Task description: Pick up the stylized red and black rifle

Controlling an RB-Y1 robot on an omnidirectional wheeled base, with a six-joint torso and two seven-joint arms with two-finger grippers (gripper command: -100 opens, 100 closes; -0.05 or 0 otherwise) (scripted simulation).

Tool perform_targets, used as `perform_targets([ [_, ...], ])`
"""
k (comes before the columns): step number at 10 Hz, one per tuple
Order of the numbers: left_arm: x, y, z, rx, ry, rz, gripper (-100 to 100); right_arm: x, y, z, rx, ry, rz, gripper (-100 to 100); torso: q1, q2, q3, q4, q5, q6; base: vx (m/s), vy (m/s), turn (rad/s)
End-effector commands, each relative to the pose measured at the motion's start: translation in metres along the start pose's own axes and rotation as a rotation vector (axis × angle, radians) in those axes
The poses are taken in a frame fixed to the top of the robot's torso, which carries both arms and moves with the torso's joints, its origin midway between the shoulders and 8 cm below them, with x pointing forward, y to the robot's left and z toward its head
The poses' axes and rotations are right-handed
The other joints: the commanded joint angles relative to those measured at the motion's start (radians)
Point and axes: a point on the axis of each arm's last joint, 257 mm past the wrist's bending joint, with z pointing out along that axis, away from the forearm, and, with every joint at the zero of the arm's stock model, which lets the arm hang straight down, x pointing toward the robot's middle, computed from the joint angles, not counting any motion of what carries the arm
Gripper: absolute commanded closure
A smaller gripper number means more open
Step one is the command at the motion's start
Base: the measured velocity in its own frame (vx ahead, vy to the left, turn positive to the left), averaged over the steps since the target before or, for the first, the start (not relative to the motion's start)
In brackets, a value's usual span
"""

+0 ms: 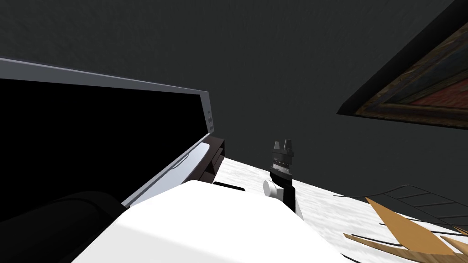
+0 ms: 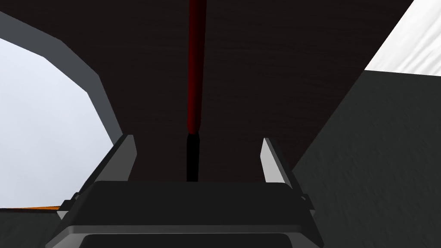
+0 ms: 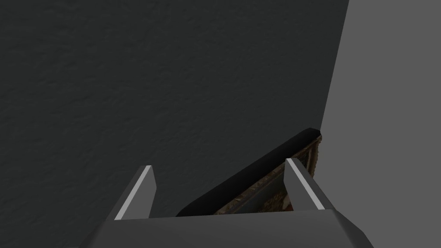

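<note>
while left jaws gape, slim red-black rifle point(image 2: 196, 77) between

Rifle point(image 2: 196, 86) on a flat surface point(image 2: 258, 64), between jaws of the left gripper point(image 2: 197, 138)

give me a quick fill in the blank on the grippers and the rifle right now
1. The left gripper is ___.
2. In the left wrist view, the rifle runs ___ that gripper's two fingers.
3. Nearest the left gripper, the rifle's red part gives way to a ___ part.
4. The right gripper is ___.

Missing words: open; between; black; open
</note>
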Motion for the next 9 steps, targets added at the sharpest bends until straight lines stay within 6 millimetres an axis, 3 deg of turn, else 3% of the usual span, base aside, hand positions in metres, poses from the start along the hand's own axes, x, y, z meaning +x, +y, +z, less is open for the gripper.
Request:
perform_targets([
  [1,0.0,0.0,0.0,0.0,0.0,0.0,0,0.0,0.0,0.0,0.0,0.0,0.0,0,0.0,0.0,0.0,0.0,0.0,0.0,0.0,0.0,0.0],
  [2,0.007,0.0,0.007,0.005,0.0,-0.004,-100,0.0,0.0,0.0,0.0,0.0,0.0,0,0.0,0.0,0.0,0.0,0.0,0.0,-0.009,-0.004,0.005],
  [7,0.021,-0.002,0.02,0.014,0.001,-0.013,-100,0.0,0.0,0.0,0.0,0.0,0.0,0,0.0,0.001,0.001,0.0,0.0,0.0,-0.014,-0.005,0.006],
  [8,0.022,-0.002,0.02,0.014,0.001,-0.013,100,0.0,0.0,0.0,0.0,0.0,0.0,0,0.0,0.001,0.0,0.0,0.0,0.0,0.0,0.0,0.0],
  [9,0.022,-0.002,0.02,0.014,0.001,-0.013,100,0.0,0.0,0.0,0.0,0.0,0.0,0,0.0,0.0,0.0,0.0,0.0,0.0,0.003,-0.001,-0.026],
])
